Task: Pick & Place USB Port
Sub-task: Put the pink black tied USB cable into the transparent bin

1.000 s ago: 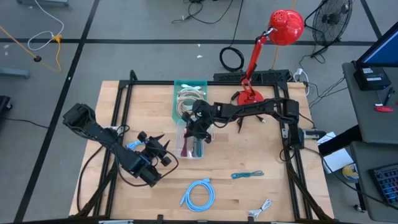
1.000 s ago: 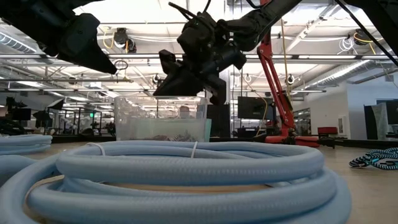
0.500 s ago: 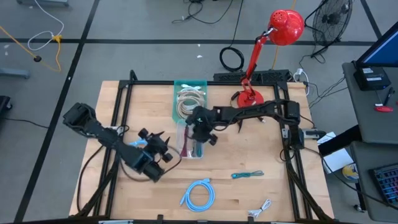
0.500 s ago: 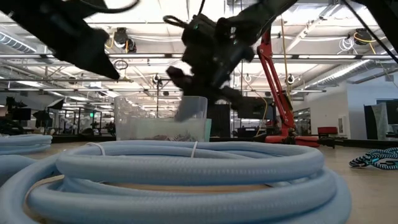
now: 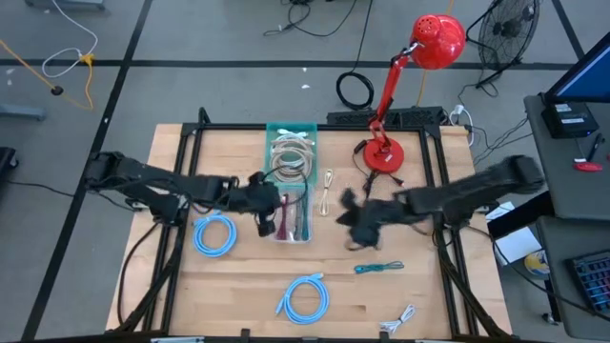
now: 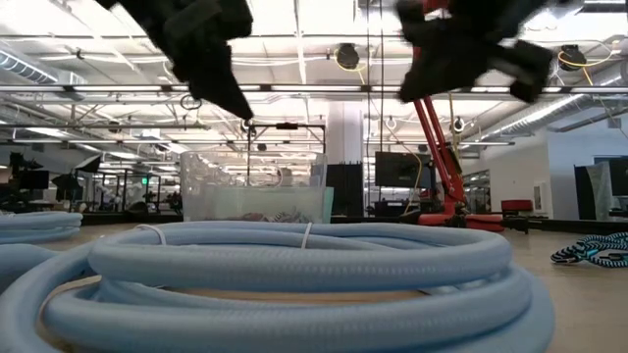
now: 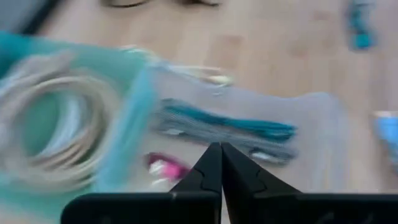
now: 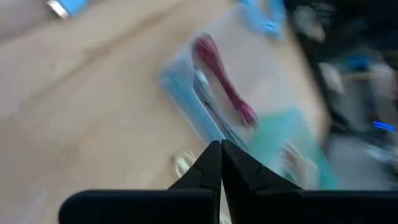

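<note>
My left gripper hangs shut above the left rim of the clear bin, with nothing between its fingers. That bin holds a red cable and a teal cable. My right gripper hangs shut over bare table to the right of the bin, also with nothing in it. A small white cable lies between the bin and the lamp base. Which of the cables carries the USB port, I cannot tell.
A teal bin of white cable coils stands behind the clear bin. Light blue coils lie left of the bin and near the front edge. A teal cable, a white cable and a red lamp lie to the right.
My left gripper has swung from the table's near left toward the clear bin and has shut. My right gripper has drawn back from above the clear bin toward the table's right edge, staying shut. The light blue coil left of the bin now lies uncovered.
</note>
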`<state>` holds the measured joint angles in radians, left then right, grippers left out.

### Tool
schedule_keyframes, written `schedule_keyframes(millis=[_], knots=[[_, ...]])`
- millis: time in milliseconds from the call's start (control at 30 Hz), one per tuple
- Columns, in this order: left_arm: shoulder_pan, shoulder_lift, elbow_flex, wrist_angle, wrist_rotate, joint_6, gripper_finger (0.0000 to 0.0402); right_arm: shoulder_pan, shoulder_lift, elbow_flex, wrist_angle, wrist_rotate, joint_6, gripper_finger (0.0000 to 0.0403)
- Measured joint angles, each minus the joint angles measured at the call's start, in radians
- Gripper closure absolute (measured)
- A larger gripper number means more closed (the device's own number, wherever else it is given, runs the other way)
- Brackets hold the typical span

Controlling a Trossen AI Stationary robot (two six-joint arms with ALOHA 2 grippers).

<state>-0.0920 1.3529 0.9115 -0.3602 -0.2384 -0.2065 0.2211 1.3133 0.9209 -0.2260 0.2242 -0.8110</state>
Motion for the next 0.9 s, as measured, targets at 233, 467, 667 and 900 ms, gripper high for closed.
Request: schedule_keyframes(millis=[233,467,667,900], knots=[[0.145,0.049,-0.001,-0.096,0.326,0.334,0.04,0.16,-0.356,-0.375,0.407,0.287,0.03,0.0403],[0.209,0.126,0.089,-0.199,0.38,0.701,0.0401,0.138,-0.4,-0.491,0.495,0.299,0.009,0.0403],[0.206,0.307,0.259,-0.397,0.382,0.936,0.0401,0.091,-0.323,-0.487,0.564,0.278,0.043,0.0403],[0.152,0.525,0.459,-0.632,0.31,1.086,0.0401,0.07,-0.28,-0.488,0.586,0.244,0.12,0.0403]])
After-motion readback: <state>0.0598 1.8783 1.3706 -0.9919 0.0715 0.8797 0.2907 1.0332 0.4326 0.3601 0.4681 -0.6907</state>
